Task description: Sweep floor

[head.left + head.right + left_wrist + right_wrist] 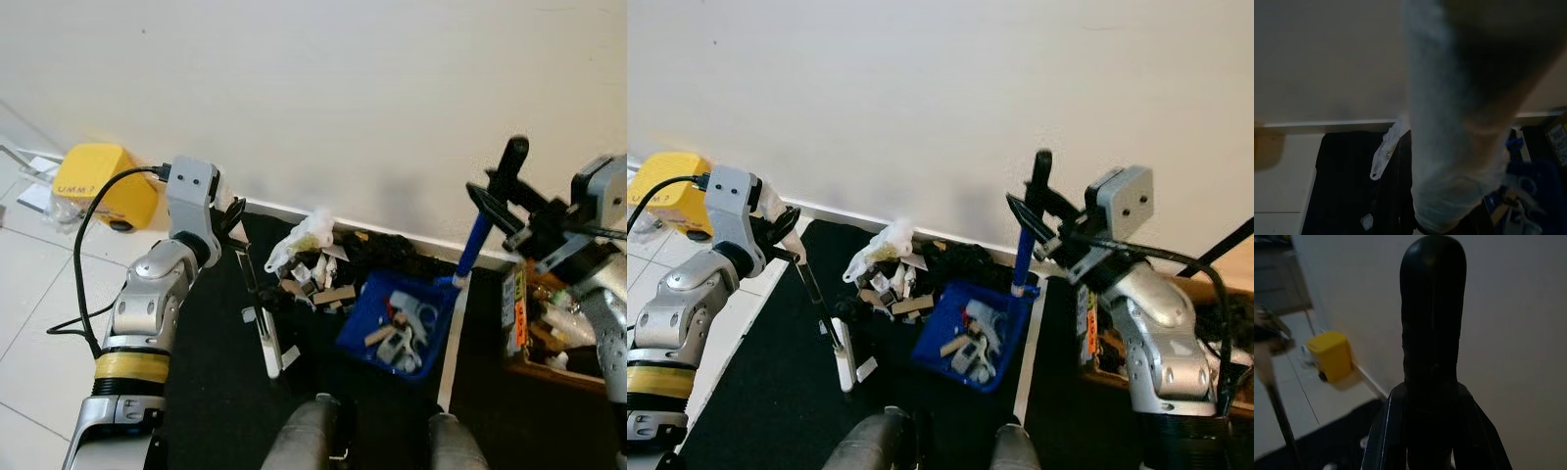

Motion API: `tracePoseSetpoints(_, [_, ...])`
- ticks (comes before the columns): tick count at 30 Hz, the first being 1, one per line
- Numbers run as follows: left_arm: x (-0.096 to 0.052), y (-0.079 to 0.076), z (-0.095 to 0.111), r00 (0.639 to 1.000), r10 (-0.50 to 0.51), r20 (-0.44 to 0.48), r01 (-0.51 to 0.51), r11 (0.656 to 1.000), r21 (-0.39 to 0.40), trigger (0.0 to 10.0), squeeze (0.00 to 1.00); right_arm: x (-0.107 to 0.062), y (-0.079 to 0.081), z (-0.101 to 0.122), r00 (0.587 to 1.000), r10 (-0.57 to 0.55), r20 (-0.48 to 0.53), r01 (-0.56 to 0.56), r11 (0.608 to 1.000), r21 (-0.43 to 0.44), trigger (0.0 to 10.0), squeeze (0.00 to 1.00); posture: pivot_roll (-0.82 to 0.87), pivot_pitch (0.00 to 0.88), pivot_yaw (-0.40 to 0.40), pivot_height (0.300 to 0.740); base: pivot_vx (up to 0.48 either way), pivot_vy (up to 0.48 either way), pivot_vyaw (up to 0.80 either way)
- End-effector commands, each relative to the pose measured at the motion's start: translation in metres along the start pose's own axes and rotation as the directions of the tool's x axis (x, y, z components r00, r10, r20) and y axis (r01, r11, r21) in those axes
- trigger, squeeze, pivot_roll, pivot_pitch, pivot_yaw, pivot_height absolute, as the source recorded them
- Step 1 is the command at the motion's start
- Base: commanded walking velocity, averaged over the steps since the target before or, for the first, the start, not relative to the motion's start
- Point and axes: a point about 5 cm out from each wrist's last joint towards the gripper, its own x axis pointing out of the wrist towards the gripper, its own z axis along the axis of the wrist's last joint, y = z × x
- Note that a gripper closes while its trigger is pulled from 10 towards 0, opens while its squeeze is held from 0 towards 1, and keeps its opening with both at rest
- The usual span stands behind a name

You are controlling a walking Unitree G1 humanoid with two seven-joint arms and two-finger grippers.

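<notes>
My left gripper [232,217] is shut on the thin dark handle of a small broom [263,323], whose white head rests on the black mat [211,392]. My right gripper [509,211] is shut on the black grip [1432,333] of a long-handled blue dustpan [397,323]. The pan sits on the mat and holds several grey and tan scraps. A pile of debris [318,279] with a crumpled white plastic bag [302,238] lies against the wall between broom and pan. The left wrist view is dark, with a blurred pale shape close up.
A yellow bin [98,186] stands on the white tiles at the left by the wall. A box of clutter [549,338] sits at the right edge of the mat. My own knees [313,436] show at the bottom. A black cable [88,255] loops beside my left arm.
</notes>
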Motion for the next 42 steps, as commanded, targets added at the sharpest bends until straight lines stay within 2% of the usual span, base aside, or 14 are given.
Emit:
tracePoseSetpoints(1, [-0.005, 0.003, -0.003, 1.000, 0.009, -0.016, -0.009, 1.000, 0.016, 10.0, 0.00, -0.004, 0.003, -0.008, 1.000, -0.005, -0.011, 0.005, 1.000, -0.024, 10.0, 0.00, 0.09, 0.188, 0.124, 0.740, 0.000, 0.000, 0.00])
tracePoseSetpoints(4, [-0.005, 0.004, -0.003, 1.000, 0.005, -0.025, -0.005, 1.000, 0.021, 10.0, 0.00, -0.007, 0.009, -0.026, 0.998, -0.043, -0.044, 0.042, 0.999, -0.014, 10.0, 0.00, 0.10, 0.196, 0.136, 0.740, 0.000, 0.000, 0.00])
tracePoseSetpoints(11, [-0.006, 0.005, -0.003, 0.999, -0.008, -0.043, 0.010, 0.999, 0.041, 10.0, 0.00, 0.000, 0.015, -0.041, 0.997, -0.066, -0.047, 0.064, 0.997, -0.038, 10.0, 0.00, 0.12, 0.212, 0.161, 0.740, 0.000, 0.000, 0.00])
tracePoseSetpoints(16, [-0.008, 0.008, -0.003, 0.999, -0.007, -0.050, 0.009, 0.999, 0.047, 10.0, 0.00, 0.010, 0.024, -0.042, 1.000, -0.019, -0.008, 0.019, 1.000, -0.013, 10.0, 0.00, 0.14, 0.216, 0.163, 0.740, 0.000, 0.000, 0.00])
tracePoseSetpoints(21, [-0.012, 0.009, -0.004, 0.998, -0.007, -0.061, 0.010, 0.998, 0.055, 10.0, 0.00, 0.025, 0.034, -0.044, 0.998, 0.049, 0.034, -0.050, 0.997, 0.059, 10.0, 0.00, 0.17, 0.227, 0.168, 0.740, 0.000, 0.000, 0.00])
tracePoseSetpoints(26, [-0.016, 0.013, -0.004, 0.997, 0.000, -0.073, 0.005, 0.998, 0.066, 10.0, 0.00, 0.033, 0.046, -0.061, 0.993, 0.115, -0.018, -0.114, 0.991, 0.065, 10.0, 0.00, 0.21, 0.249, 0.181, 0.740, 0.000, 0.000, 0.00])
tracePoseSetpoints(31, [-0.020, 0.015, -0.004, 0.997, 0.004, -0.080, 0.002, 0.997, 0.075, 10.0, 0.00, 0.035, 0.052, -0.072, 0.988, 0.144, -0.055, -0.141, 0.989, 0.052, 10.0, 0.00, 0.23, 0.256, 0.185, 0.740, 0.000, 0.000, 0.00])
tracePoseSetpoints(33, [-0.023, 0.017, -0.005, 0.996, 0.008, -0.085, -0.002, 0.997, 0.076, 10.0, 0.00, 0.032, 0.056, -0.081, 0.980, 0.171, -0.100, -0.167, 0.985, 0.047, 10.0, 0.00, 0.24, 0.261, 0.184, 0.740, 0.000, 0.000, 0.00])
tracePoseSetpoints(37, [-0.024, 0.017, -0.005, 0.996, 0.011, -0.089, -0.005, 0.997, 0.076, 10.0, 0.00, 0.029, 0.055, -0.086, 0.975, 0.180, -0.132, -0.176, 0.984, 0.038, 10.0, 0.00, 0.24, 0.261, 0.182, 0.740, 0.000, 0.000, 0.00])
tracePoseSetpoints(40, [-0.025, 0.017, -0.005, 0.996, 0.012, -0.091, -0.005, 0.997, 0.075, 10.0, 0.00, 0.026, 0.048, -0.085, 0.975, 0.174, -0.140, -0.175, 0.985, 0.003, 10.0, 0.00, 0.23, 0.262, 0.181, 0.740, 0.000, 0.000, 0.00])
tracePoseSetpoints(42, [-0.023, 0.015, -0.006, 0.996, 0.008, -0.091, -0.001, 0.997, 0.071, 10.0, 0.00, 0.023, 0.031, -0.076, 0.983, 0.139, -0.122, -0.144, 0.989, -0.029, 10.0, 0.00, 0.22, 0.262, 0.181, 0.740, 0.000, 0.000, 0.00])
